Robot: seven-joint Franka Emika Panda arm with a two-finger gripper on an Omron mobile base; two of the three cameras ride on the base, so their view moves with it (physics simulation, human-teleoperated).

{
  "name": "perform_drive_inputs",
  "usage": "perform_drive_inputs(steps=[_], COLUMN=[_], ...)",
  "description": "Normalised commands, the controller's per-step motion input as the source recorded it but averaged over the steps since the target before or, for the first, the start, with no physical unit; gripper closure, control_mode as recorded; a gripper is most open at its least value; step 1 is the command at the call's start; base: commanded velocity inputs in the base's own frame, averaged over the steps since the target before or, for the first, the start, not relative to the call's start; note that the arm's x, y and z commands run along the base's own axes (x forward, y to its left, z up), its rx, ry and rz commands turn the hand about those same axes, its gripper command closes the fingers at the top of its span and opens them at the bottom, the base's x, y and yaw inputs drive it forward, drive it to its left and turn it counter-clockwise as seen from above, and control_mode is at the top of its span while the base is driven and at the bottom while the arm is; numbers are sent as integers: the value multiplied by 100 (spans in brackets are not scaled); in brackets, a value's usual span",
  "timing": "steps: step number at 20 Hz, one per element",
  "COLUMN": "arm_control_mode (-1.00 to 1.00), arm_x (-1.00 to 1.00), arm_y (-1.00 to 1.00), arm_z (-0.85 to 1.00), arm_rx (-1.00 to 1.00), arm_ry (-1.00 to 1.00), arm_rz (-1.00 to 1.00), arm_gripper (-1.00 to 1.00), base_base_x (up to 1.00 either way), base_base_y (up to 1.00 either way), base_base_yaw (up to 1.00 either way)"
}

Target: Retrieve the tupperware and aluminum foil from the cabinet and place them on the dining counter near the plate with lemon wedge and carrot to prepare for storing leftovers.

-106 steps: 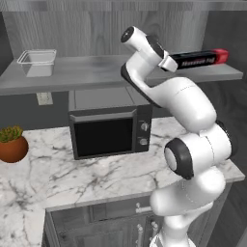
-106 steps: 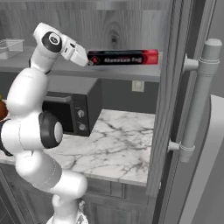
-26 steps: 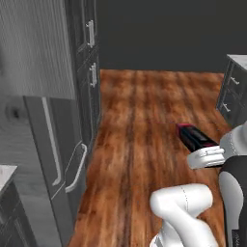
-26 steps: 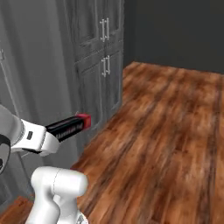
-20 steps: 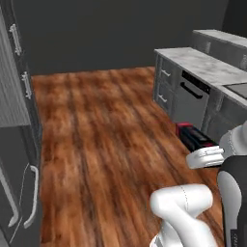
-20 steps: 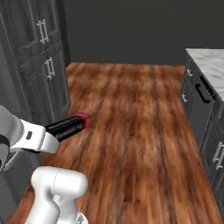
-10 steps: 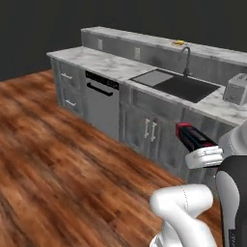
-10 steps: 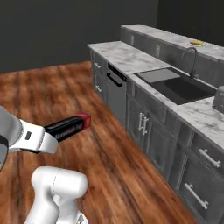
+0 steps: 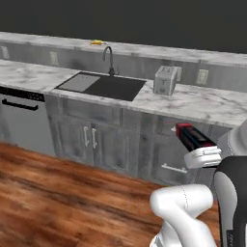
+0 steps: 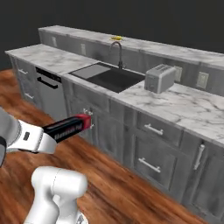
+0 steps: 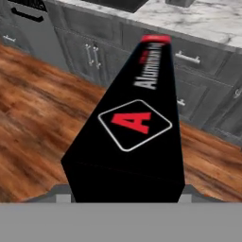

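Fingers of the white robot arm's gripper (image 10: 49, 135) are closed around the long black aluminum foil carton with a red end (image 10: 69, 127). It sticks out level over the brown wooden floor (image 10: 131, 192). Ahead is a white-grey marble worktop (image 10: 183, 109) with a dark sink (image 10: 107, 76) and a silver toaster (image 10: 160, 78). A small yellow thing (image 9: 97, 42) lies on the far ledge. The robot should probably keep the carton level and clear of the worktop's edge while driving.

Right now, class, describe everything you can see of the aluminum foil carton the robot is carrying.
The aluminum foil carton is long, slim and black, apparently cardboard, with a red far end, pale "Aluminum" lettering and a red letter A in a white-edged diamond on its top face. It looks closed and undamaged. It is held in the air at its near end by the claw, roughly level, red end pointing away from the arm toward grey lower cabinets, above the wooden floor, touching nothing else.
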Motion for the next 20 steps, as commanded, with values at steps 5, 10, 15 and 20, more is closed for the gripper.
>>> perform_drive_inputs(steps=[5,10,15,20], arm_control_mode=[100,100,100,100], arm_x=[0,0,0,0], arm_y=[0,0,0,0], arm_z=[0,0,0,0], arm_rx=[0,0,0,0], arm_ry=[0,0,0,0], arm_rz=[0,0,0,0], arm_gripper=[100,100,100,100], base_base_x=[42,46,62,73], base_base_y=[51,91,100,100], base_base_yaw=[-48,-26,-1,2])
